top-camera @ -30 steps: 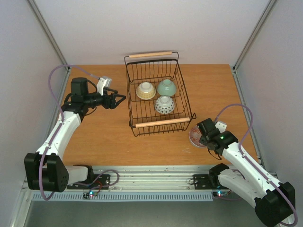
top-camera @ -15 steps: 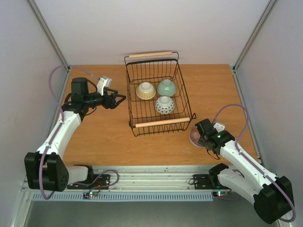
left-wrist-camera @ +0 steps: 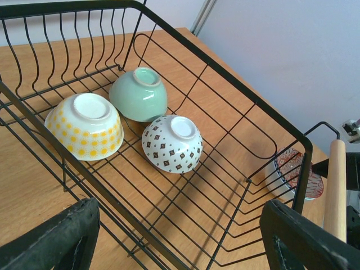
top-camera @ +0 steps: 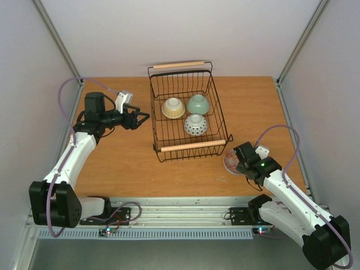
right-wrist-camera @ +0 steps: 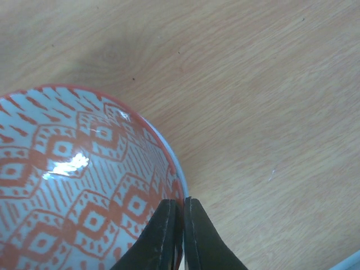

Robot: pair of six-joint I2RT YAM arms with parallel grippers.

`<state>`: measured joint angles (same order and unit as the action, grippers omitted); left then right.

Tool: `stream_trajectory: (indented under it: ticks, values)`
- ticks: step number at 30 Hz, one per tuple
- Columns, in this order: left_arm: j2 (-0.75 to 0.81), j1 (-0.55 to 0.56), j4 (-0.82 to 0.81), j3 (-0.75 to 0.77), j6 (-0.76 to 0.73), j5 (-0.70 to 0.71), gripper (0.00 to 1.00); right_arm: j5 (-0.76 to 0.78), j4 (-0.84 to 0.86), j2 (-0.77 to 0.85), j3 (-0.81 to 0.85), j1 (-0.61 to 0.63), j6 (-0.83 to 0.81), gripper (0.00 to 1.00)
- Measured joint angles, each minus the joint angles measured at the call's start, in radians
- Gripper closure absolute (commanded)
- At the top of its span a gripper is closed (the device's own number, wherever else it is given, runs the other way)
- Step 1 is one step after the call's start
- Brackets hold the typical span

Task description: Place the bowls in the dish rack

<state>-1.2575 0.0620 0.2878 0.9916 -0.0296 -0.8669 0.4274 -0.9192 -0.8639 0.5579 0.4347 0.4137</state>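
Right gripper (right-wrist-camera: 181,209) pinched narrow on the rim of the red-patterned bowl (right-wrist-camera: 73,185), just beside the near right corner of the dish rack (left-wrist-camera: 225,75); left gripper (top-camera: 143,120) wide, empty. Lift straight up — thin rim pinch may let it swing; clear the wooden handle (top-camera: 193,145).

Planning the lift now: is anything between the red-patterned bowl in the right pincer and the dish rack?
No loose thing lies between them. Only the dish rack itself: its right wall rises between the red-patterned bowl, pinched at its rim by the right pincer, and the rack floor. The bowl likely has to go over that.
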Motion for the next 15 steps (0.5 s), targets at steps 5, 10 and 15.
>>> stream_trajectory:
  ticks: [5,10,15]
  values:
    - [0.0,0.0,0.0,0.0,0.0,0.0,0.21,0.01,0.0,0.06,0.0,0.002,0.016,0.99]
    - [0.0,0.0,0.0,0.0,0.0,0.0,0.21,0.024,-0.018,0.109,0.0,0.011,0.021,0.99]
    - [0.0,0.0,0.0,0.0,0.001,0.0,0.21,0.054,-0.075,0.159,0.027,0.015,0.009,0.99]
